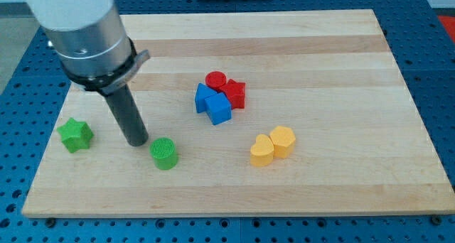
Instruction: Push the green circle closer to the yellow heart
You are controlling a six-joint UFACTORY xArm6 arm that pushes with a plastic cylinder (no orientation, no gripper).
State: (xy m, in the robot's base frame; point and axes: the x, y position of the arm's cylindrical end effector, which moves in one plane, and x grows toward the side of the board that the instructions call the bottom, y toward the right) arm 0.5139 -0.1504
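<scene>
The green circle is a short ribbed cylinder near the view's bottom, left of centre. The yellow heart lies to its right, touching a yellow hexagon-like block. My tip rests on the board just left of and slightly above the green circle, with a small gap between them. The dark rod rises from the tip up to the grey arm body at the view's top left.
A green star lies left of my tip. A cluster of two blue blocks, a red circle and a red star-like block sits at the centre of the wooden board.
</scene>
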